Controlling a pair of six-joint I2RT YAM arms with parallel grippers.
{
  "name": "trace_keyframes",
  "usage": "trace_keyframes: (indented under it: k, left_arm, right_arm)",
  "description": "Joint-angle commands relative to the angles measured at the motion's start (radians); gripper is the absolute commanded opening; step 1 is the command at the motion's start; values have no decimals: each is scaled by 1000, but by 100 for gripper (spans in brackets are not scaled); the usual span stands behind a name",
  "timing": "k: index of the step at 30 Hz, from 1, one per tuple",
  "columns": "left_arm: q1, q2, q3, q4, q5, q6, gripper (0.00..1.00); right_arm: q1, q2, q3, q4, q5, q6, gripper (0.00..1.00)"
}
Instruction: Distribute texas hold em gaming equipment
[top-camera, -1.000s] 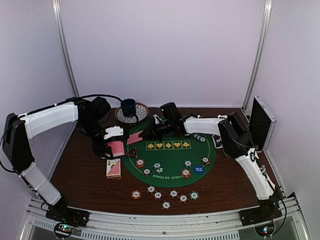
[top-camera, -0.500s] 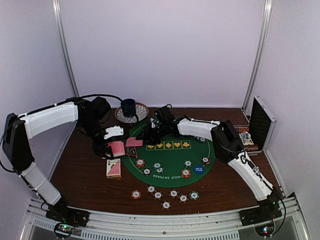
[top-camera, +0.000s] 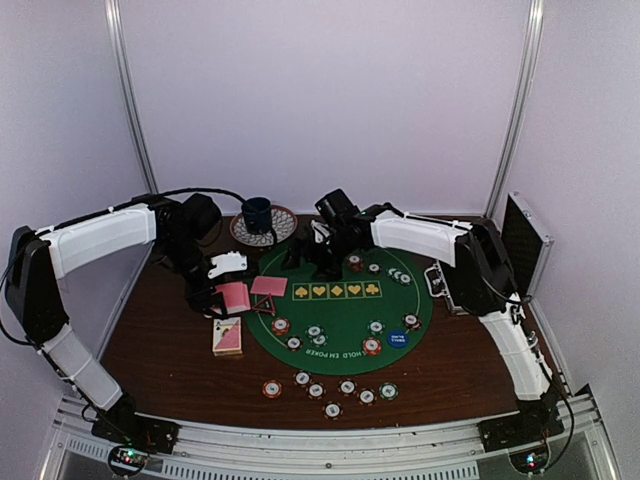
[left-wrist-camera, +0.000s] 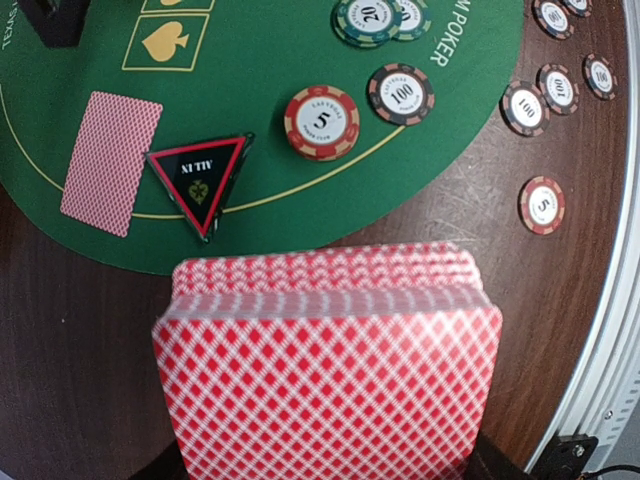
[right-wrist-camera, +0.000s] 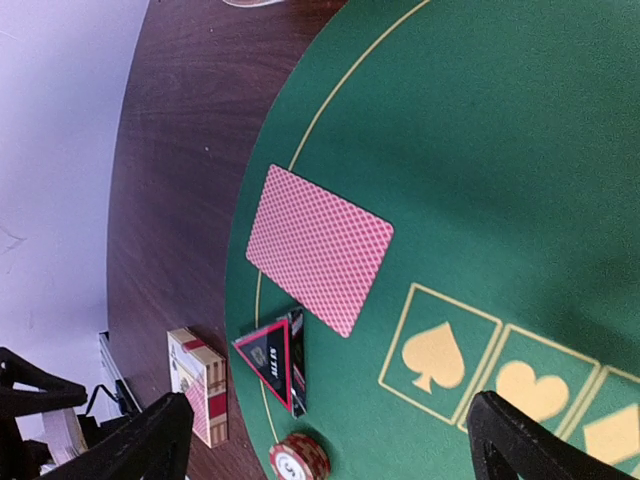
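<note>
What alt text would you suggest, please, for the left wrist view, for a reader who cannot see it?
A stack of pink-backed cards fills the foreground, close to the camera. Beyond it, on the green poker mat, lie one face-down card, a red-edged black triangle marker and several striped chips; more chips sit on the wooden table.
</note>
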Motion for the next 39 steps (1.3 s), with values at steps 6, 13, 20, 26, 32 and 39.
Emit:
trace_keyframes:
  k: [6,13,20,26,32,39]
  left_arm:
    - [6,-14,29,-13,17,-10,0]
    - [6,-21,34,-19,8,-8,0]
    - [6,-21,46,-20,14,-10,0]
    - [6,-20,52,-21,19,-11,0]
    - [6,-18,65,-19,47,-21,0]
    - [7,15,102,-21,80,-51,0]
  right_arm:
    - [63,-277,-208,-208,283,-184,100]
    - [100,-574,-575,-112,295,-111,99]
    - [277,-703,-688,-164,510,23,100]
    - [261,-801,-830,-6,466,144,100]
    - [171,-799,-875,222,249,101,99]
    - [152,-637,-745,449,17,158,89]
